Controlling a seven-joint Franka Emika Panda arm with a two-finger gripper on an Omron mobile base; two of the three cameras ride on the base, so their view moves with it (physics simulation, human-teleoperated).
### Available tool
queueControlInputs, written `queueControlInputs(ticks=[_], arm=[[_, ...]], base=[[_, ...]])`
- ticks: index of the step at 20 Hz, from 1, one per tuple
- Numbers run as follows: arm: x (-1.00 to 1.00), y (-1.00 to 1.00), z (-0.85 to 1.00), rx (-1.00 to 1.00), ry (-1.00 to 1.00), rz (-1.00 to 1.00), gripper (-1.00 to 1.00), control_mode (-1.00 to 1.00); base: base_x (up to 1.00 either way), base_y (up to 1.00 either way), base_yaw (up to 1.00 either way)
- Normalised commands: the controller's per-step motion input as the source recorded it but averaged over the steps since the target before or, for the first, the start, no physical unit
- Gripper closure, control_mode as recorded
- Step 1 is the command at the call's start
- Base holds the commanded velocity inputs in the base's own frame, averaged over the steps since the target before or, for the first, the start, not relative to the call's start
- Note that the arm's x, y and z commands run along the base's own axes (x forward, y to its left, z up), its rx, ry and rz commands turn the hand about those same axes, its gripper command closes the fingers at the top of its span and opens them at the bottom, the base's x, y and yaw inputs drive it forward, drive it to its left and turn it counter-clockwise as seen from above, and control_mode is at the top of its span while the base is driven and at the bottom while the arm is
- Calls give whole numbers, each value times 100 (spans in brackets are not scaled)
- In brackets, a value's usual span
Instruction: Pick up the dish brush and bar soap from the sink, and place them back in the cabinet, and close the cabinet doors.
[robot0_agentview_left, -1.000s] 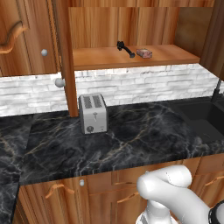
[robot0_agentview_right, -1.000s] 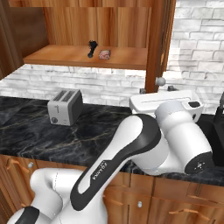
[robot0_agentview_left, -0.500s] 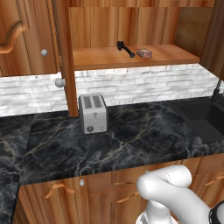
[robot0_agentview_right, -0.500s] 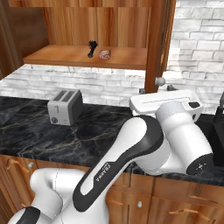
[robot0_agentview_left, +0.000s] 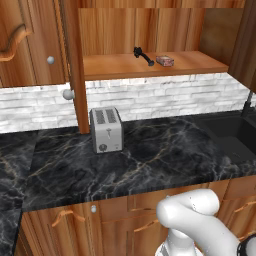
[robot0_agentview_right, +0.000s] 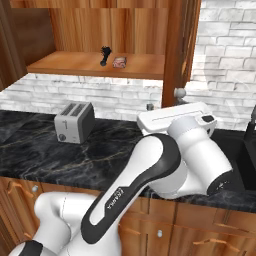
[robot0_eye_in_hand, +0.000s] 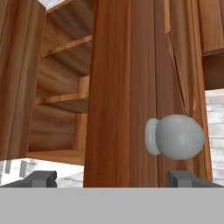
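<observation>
Tool (robot0_eye_in_hand: 111, 177) spread wide, empty, against right cabinet door (robot0_eye_in_hand: 131, 87) near its round knob (robot0_eye_in_hand: 177, 136), pushing the door towards closed; dish brush (robot0_agentview_left: 143, 55) and bar soap (robot0_agentview_left: 164, 60) on cabinet shelf (robot0_agentview_left: 115, 65); risk: off-centre push glancing off door edge.

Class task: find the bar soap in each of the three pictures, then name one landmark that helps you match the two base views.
Left base view: bar soap on the cabinet shelf, upper right of centre.
Right base view: bar soap on the shelf, upper centre.
Hand view: not in it.
Shared landmark: the dish brush just left of the soap.
</observation>
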Motion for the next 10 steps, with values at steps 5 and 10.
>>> queueControlInputs(ticks=[5, 10], arm=[[24, 50, -14, 0, -1, 7, -100, -100], [23, 59, -13, 0, -2, 7, -100, -100]], base=[[0, 0, 0], [0, 0, 0]])
